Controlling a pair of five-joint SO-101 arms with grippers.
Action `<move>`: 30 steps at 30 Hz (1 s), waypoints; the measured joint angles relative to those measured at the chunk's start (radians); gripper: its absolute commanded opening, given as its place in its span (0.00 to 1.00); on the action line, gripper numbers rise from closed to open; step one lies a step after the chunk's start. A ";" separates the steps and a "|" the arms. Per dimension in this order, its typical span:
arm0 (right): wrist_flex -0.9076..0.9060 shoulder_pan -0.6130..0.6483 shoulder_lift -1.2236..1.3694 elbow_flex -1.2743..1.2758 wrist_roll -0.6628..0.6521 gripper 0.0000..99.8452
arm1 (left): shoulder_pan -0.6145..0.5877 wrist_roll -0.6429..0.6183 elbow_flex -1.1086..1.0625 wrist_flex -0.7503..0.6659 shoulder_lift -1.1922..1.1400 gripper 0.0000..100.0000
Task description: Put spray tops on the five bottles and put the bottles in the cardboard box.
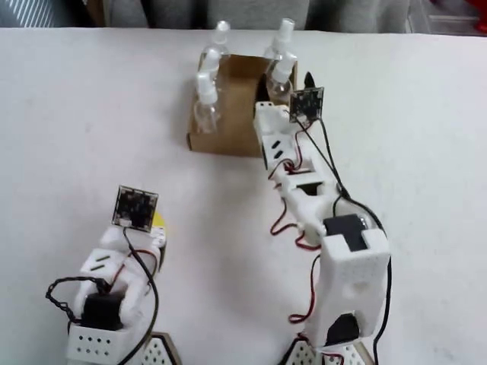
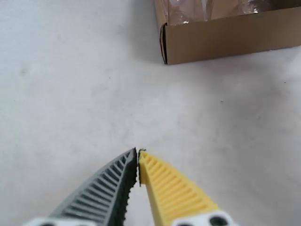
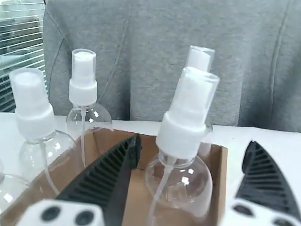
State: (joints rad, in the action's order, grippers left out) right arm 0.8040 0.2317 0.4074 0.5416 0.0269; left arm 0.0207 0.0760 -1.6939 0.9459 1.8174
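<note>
a clear round plastic bottle with a white spray top (image 3: 181, 174) stands in the near right corner of the open brown cardboard box (image 3: 219, 179) on the white table (image 1: 91, 114), as the right gripper (image 3: 195, 141) sits at that side of the box with its black ribbed fingers (image 3: 108, 174) spread wide, one on each side of the bottle and neither seen touching it; seen from above, the right arm (image 1: 304, 198) stretches across the table to the box (image 1: 221, 141), where the same bottle (image 1: 278, 76) leans by the right wall; two other capped bottles stand along the left wall, and two more (image 1: 217, 47) (image 1: 283, 34) rise at the far end, though whether these two are inside the box or just behind it cannot be told; well apart, near the table's front edge, the left gripper (image 2: 138, 155) hangs over bare tabletop, its grey finger (image 2: 103, 193) and yellow finger (image 2: 169, 188) pressed together on nothing, a corner of the box (image 2: 225, 37) ahead of it
</note>
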 measured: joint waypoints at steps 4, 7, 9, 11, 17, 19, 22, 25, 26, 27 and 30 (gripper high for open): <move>0.000 0.000 -0.097 0.084 0.003 0.30 | 0.000 0.000 0.000 0.000 0.000 0.03; 0.000 0.000 -0.180 0.152 0.003 0.30 | 0.000 0.000 0.000 0.000 0.000 0.03; 0.000 0.000 -0.241 0.204 0.003 0.30 | 0.000 0.000 0.000 0.000 0.000 0.03; 0.000 0.000 -0.310 0.262 0.003 0.30 | 0.000 0.000 0.000 0.000 0.000 0.03; 0.000 -0.006 -0.572 0.488 0.003 0.30 | 0.000 0.000 0.000 -0.023 0.000 0.03; 0.000 -0.017 -0.663 0.563 0.003 0.29 | 0.000 0.000 0.000 -0.026 0.000 0.03; 0.000 -0.038 -0.801 0.669 0.003 0.29 | 0.000 0.000 0.000 -0.026 0.000 0.02; -0.015 -0.072 -0.922 0.752 0.003 0.25 | 0.000 0.000 0.000 -0.029 0.000 0.02; -0.038 -0.086 -0.962 0.773 0.003 0.23 | 0.000 0.000 0.000 -0.029 0.000 0.02; -0.066 -0.101 -1.002 0.792 0.003 0.20 | 0.000 0.000 0.000 -0.029 0.000 0.02; -0.167 -0.144 -1.126 0.827 0.003 0.13 | 0.000 0.000 0.000 -0.029 0.000 0.02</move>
State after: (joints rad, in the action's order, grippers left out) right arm 0.6368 0.0875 -0.7188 1.3686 0.0299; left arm 0.0207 0.0760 -1.6939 0.9168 1.8174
